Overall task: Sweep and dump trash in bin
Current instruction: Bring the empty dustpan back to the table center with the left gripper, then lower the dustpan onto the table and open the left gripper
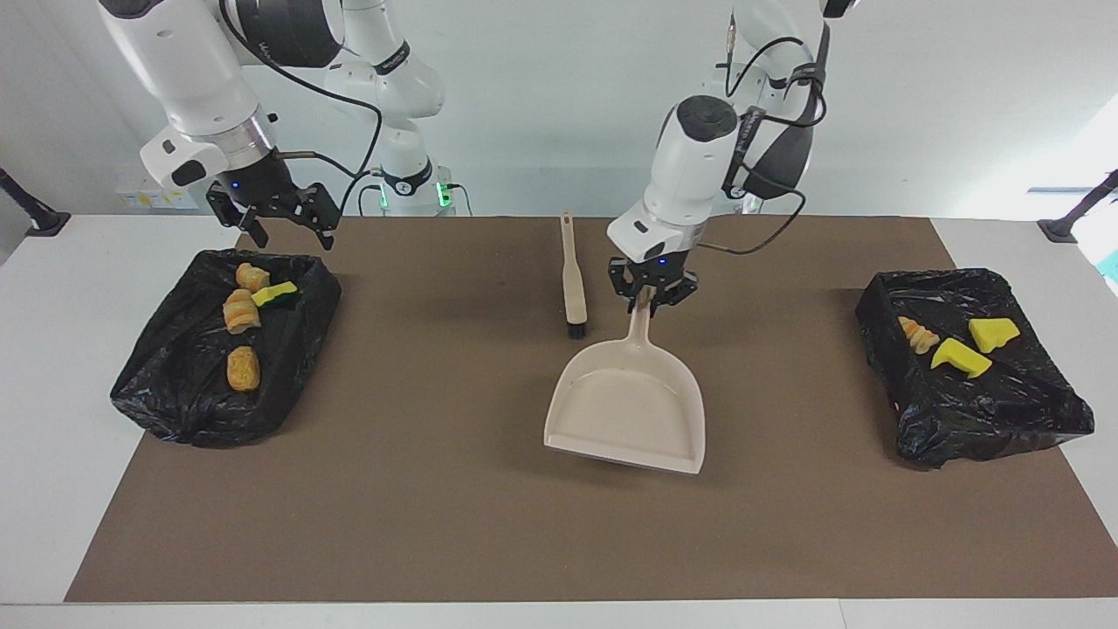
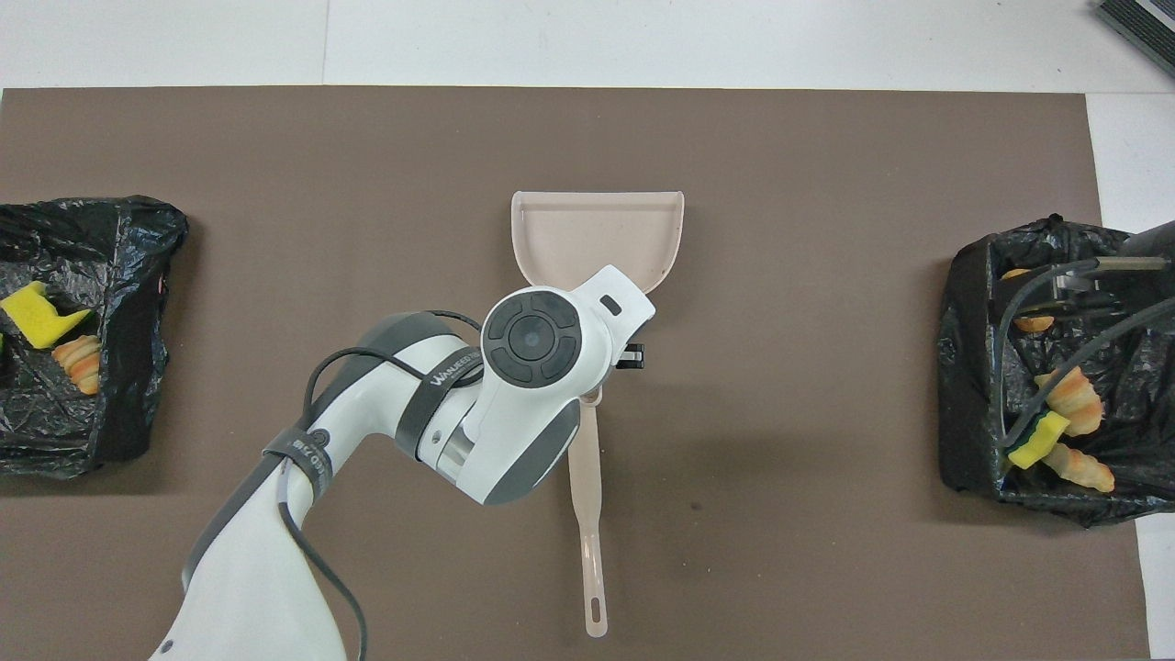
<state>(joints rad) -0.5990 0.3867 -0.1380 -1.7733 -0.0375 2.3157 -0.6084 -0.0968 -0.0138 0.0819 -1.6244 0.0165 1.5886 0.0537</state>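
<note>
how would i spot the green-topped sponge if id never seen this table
Find the black bin at the right arm's end of the brown mat. The sponge lies in it, second from the robots' edge, beside orange lumps: the only yellow piece with a dark green top.

Seven yellow sponge and tan bread-like scraps of trash (image 1: pixel 243 368) lie inside two black bags (image 1: pixel 297 336).

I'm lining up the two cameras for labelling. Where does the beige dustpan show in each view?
Facing view: the dustpan is at mid-table, its handle held in the left gripper, its pan pointing away from the robots.
Overhead view: the dustpan is at centre, its handle hidden under the left arm.
Shared landmark: the brush beside the dustpan's handle.
</note>
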